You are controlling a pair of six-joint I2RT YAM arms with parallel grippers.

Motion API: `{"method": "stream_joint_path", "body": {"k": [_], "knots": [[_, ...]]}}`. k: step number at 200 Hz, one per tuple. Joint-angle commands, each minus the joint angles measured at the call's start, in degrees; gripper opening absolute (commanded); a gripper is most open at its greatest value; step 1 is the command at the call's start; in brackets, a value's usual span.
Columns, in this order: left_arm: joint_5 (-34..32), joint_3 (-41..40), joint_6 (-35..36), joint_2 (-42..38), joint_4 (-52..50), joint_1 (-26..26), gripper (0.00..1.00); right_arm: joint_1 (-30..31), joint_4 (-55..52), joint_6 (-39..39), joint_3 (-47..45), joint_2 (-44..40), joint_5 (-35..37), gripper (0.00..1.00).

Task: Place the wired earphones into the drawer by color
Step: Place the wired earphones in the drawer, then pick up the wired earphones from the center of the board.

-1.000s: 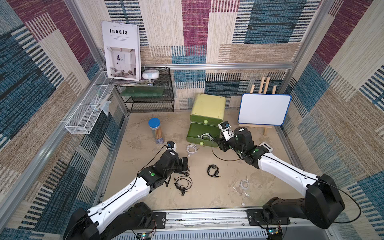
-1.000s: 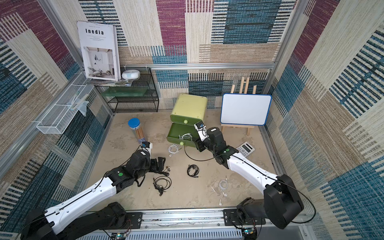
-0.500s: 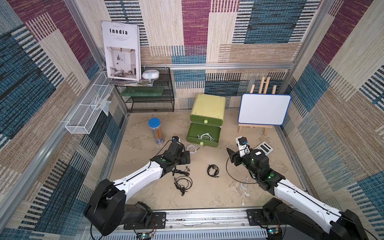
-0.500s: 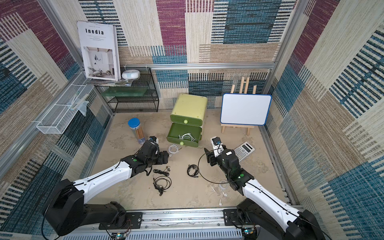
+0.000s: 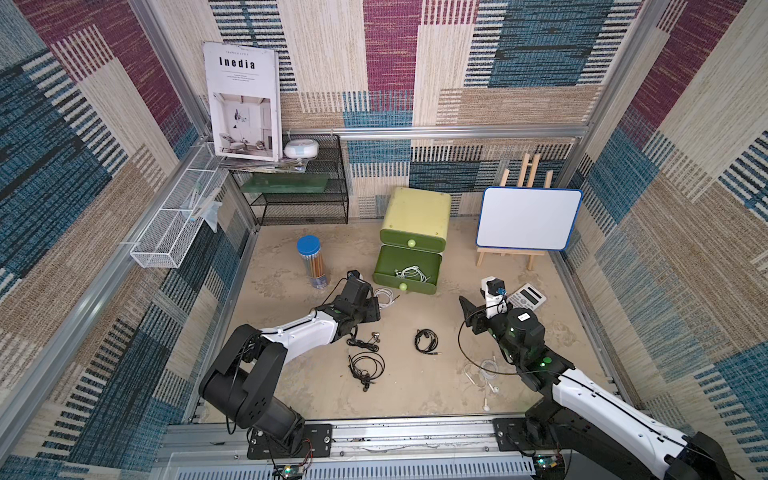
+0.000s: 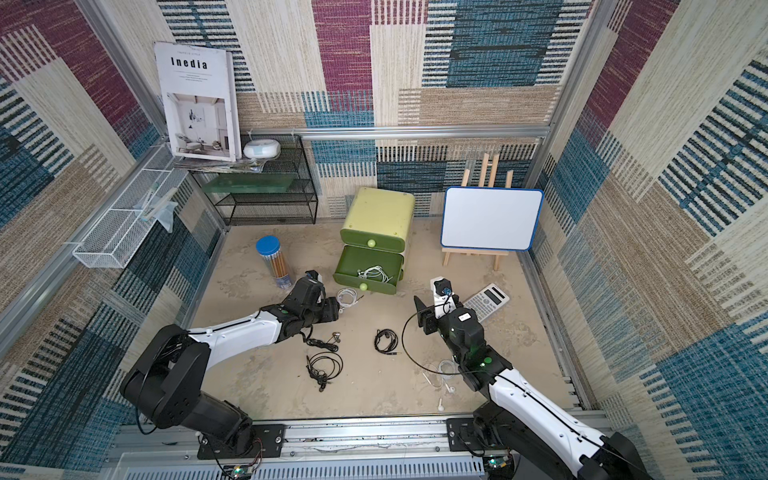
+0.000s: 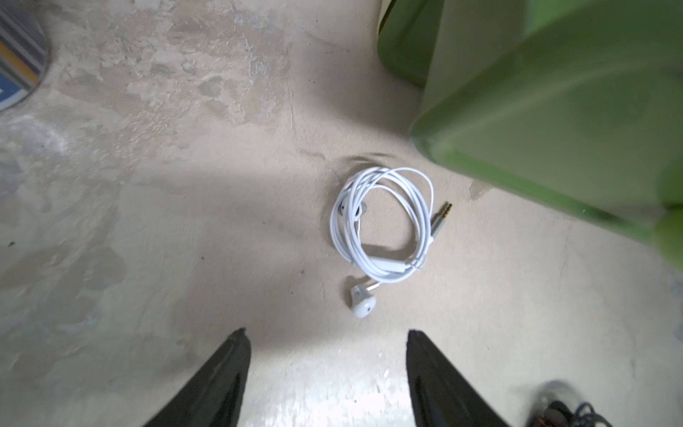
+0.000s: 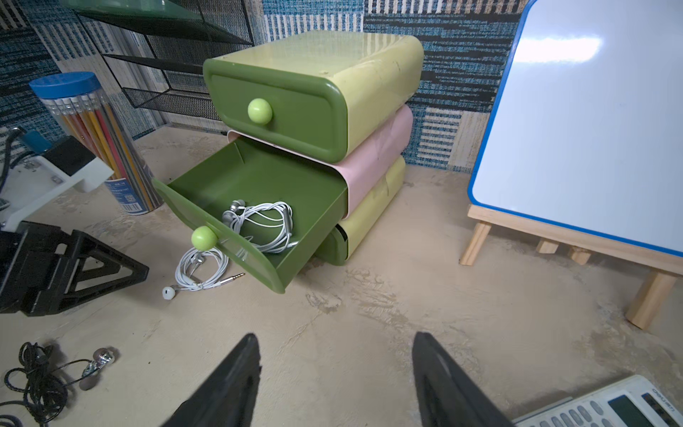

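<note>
The green drawer (image 5: 405, 287) (image 8: 258, 173) stands pulled out with one white set of wired earphones (image 5: 411, 274) (image 8: 262, 222) inside. Another white coil (image 5: 384, 296) (image 7: 384, 225) lies on the floor beside the drawer front, just ahead of my open, empty left gripper (image 5: 376, 309) (image 7: 326, 331). Three black sets (image 5: 363, 341) (image 5: 365, 368) (image 5: 426, 340) lie mid-floor. A loose white set (image 5: 482, 372) lies under my right arm. My right gripper (image 5: 471, 316) (image 8: 335, 334) hangs open and empty, well back from the drawer.
A pencil tube (image 5: 311, 262) stands left of the cabinet. A whiteboard on an easel (image 5: 528, 218) stands at the back right, with a calculator (image 5: 528, 297) in front of it. A black wire shelf (image 5: 299, 195) stands against the back wall.
My right gripper drew back from the open drawer toward the right. My left gripper advanced toward the white coil beside the drawer, and its jaws narrowed somewhat.
</note>
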Motion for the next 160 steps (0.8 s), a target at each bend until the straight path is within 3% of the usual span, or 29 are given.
{"method": "stream_joint_path", "body": {"k": [1,101,160], "knots": [[-0.3,1.0,-1.1,1.5,3.2,0.1,0.69,0.0,1.7,0.5,-0.2,-0.5,1.1,0.70],[-3.2,4.8,-2.2,8.6,6.7,0.1,0.51,0.0,2.4,0.5,-1.0,-1.6,1.5,0.71],[-2.4,5.8,-2.3,11.3,7.5,0.1,0.46,0.0,2.6,0.5,-1.0,-1.3,1.6,0.71]]}}
